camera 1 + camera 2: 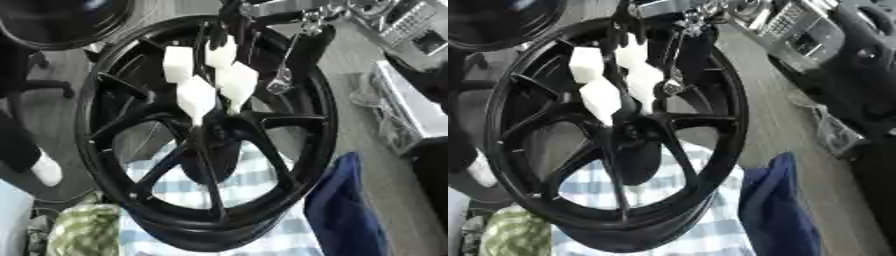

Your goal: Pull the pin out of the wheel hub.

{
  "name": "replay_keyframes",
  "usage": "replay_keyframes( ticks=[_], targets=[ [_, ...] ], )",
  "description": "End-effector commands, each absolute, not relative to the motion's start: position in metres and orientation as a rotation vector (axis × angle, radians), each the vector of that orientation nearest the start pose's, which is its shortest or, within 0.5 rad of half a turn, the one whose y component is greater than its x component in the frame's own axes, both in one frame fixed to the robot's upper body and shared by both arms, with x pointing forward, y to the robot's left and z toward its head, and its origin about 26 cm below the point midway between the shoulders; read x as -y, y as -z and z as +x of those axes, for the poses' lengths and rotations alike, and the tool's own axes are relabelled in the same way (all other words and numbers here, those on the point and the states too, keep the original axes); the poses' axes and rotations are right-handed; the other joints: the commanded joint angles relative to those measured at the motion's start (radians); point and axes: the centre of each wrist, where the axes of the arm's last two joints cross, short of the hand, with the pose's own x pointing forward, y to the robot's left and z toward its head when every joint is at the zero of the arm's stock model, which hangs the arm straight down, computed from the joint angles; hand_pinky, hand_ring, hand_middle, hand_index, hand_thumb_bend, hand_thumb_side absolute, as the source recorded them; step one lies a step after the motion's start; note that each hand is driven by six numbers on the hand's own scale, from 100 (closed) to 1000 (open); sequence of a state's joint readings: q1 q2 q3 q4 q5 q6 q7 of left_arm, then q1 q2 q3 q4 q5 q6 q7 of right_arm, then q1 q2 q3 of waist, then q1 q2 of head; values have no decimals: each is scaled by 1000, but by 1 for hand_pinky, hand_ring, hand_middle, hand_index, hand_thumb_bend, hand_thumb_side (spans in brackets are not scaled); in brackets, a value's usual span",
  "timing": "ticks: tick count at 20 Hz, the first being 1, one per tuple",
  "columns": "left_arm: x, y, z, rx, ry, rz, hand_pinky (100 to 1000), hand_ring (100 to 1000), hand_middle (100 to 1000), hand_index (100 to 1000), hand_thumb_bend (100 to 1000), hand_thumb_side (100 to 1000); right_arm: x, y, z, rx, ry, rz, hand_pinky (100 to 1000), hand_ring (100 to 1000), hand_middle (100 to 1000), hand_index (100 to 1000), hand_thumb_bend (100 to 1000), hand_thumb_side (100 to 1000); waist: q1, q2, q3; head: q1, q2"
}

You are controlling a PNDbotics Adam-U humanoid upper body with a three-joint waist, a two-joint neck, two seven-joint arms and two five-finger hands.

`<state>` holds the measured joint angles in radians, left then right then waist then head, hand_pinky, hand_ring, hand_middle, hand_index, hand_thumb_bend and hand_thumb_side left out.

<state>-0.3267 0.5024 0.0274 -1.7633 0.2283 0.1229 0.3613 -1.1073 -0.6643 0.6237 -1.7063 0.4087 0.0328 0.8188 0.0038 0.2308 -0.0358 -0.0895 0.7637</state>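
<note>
Checked cloth, blue fabric and green-patterned bundle on a grey floor.
A blue-and-white checked cloth [254, 192] lies at lower centre, a dark blue fabric [346, 210] bunched just right of it and a green-and-white patterned bundle [83, 230] at lower left. A second black rim [61, 22] fills the upper left corner (only partly in view); grey equipment [802, 30] stands upper right.

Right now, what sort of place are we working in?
Probably a workshop or lab floor, not a home. A large black wheel lies flat on a checked cloth, a second dark rim lies behind it, and grey equipment cases sit on the bare floor.
</note>
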Motion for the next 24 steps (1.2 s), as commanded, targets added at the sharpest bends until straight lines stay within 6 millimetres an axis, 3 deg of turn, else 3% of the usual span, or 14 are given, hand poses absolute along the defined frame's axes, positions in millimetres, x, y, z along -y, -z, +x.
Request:
replay_keyframes(
  ticks=[1,24],
  targets=[
    [-320,-192,330,2020,-17,412,862,773,821,842,1000,571,138,-336,347,-1906,2824,794,811,728,744,817,429,100,4,-17,-1,-2,-5],
    [-318,-191,330,2018,-16,404,863,774,819,825,1000,561,137,-321,357,-1880,2781,844,791,690,717,793,436,100,5,-3,2,-11,-9]
  ],
)
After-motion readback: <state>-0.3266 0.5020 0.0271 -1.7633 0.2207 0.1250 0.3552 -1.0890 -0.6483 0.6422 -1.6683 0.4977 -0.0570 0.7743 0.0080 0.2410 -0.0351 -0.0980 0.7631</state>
